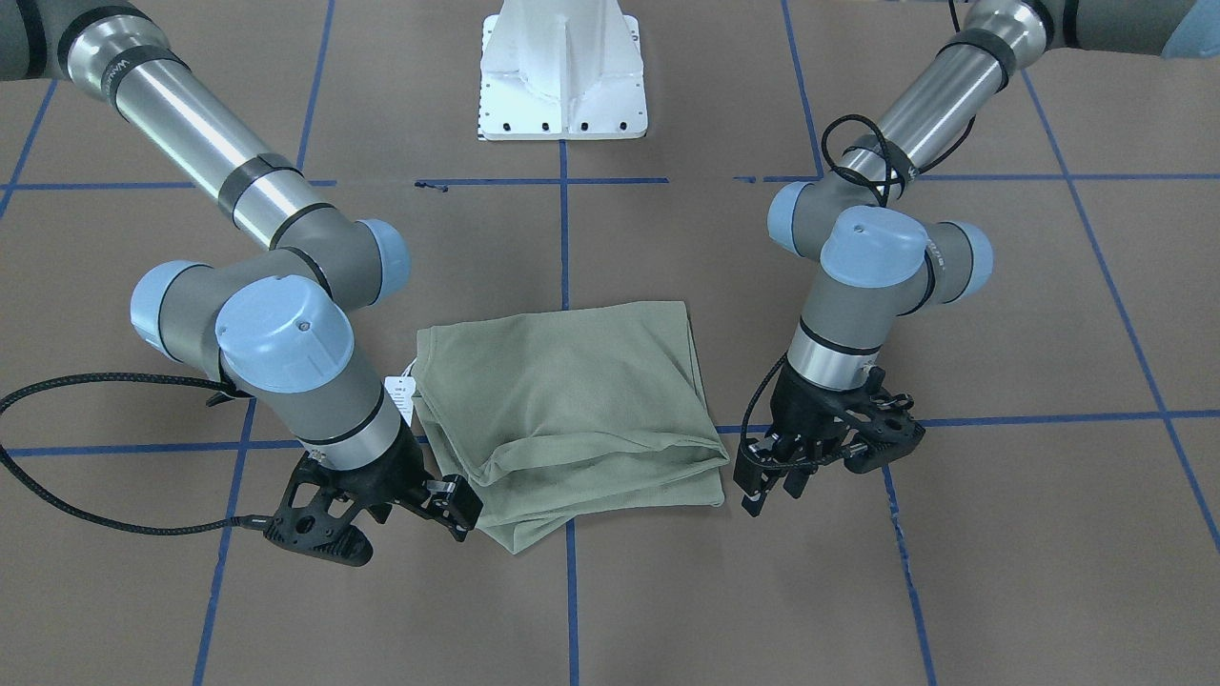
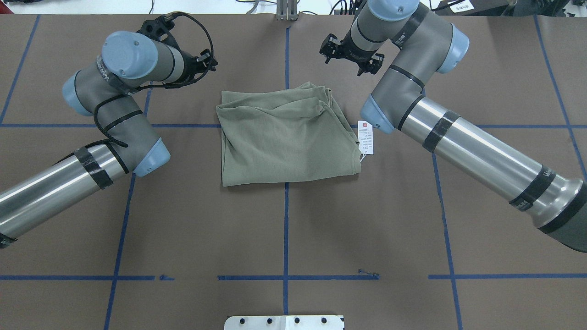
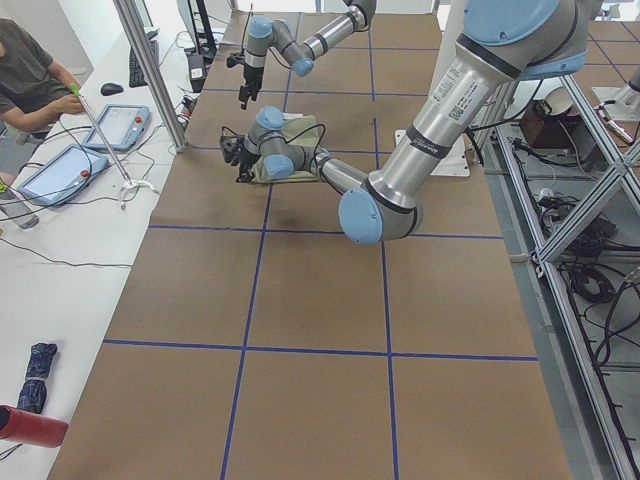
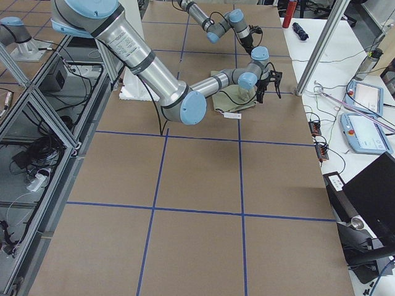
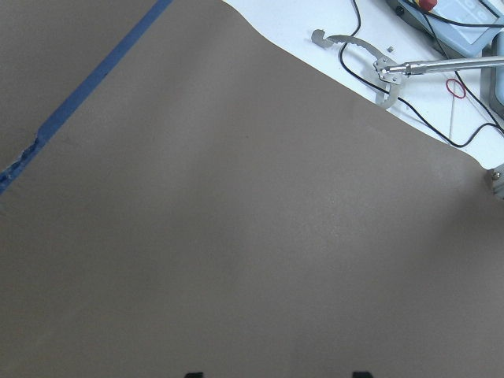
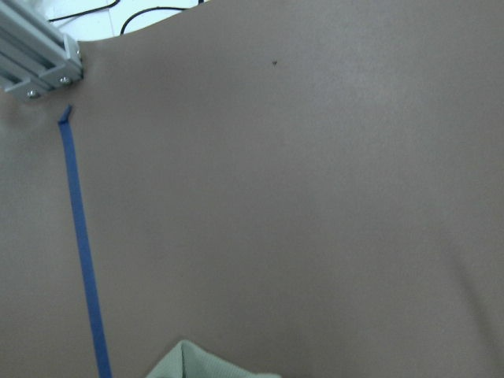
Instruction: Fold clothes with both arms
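The sage-green knit shirt (image 1: 572, 410) lies folded into a thick rectangle in the middle of the brown, blue-taped surface (image 1: 953, 572). My right end effector (image 1: 391, 529), fingers apart, hangs above and just beyond the shirt's far right corner, not touching it. My left end effector (image 1: 818, 474), fingers apart and empty, hangs just beside the far left corner. For another fold, I judge both should pinch through every layer and lift evenly. The white hang tag (image 2: 366, 137) on the right edge needs minding.

Shirt (image 2: 286, 137) plain sage green; its tag (image 2: 366, 137) white with a red mark and fine print; table (image 2: 412, 220) brown, gridded with blue tape lines; left arm (image 2: 46, 190) and right arm (image 2: 481, 153) silver-grey, black bands, pale blue caps; base plate (image 1: 562, 95) white.
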`<state>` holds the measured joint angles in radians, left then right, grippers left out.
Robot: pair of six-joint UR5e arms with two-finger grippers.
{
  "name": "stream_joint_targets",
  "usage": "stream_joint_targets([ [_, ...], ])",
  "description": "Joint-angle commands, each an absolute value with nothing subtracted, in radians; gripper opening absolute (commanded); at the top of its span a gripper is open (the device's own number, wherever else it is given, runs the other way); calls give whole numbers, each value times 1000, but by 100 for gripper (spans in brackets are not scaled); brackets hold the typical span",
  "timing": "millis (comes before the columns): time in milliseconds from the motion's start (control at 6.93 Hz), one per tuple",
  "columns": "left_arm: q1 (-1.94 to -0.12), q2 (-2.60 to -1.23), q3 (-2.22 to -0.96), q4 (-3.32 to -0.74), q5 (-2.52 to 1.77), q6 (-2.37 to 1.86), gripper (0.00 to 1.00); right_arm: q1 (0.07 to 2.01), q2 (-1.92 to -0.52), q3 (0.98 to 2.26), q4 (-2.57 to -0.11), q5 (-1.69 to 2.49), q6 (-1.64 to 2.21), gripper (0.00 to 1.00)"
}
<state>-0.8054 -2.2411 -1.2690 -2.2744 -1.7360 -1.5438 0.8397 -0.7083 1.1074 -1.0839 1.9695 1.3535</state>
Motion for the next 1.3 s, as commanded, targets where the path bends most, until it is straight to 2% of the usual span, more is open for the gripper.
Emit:
stream_joint_targets([
  [0, -840, -2217, -1313, -2275, -1801, -1507, 66, 761, -742, 1181, -1085, 1970, 1410, 0],
  [289, -915, -2201, -1330, -2273, -1911, -1450, 66, 666, -733, 1200, -1088, 1903, 1457, 0],
  [577, -930, -2169, -1387, -2266, -1927, -1430, 66, 650, -729, 1187, -1091, 1881, 1444, 0],
  [1154, -937, -2119, -1433, -2264, -1934, -1430, 66, 733, -605, 947, -1080, 1861, 1317, 0],
])
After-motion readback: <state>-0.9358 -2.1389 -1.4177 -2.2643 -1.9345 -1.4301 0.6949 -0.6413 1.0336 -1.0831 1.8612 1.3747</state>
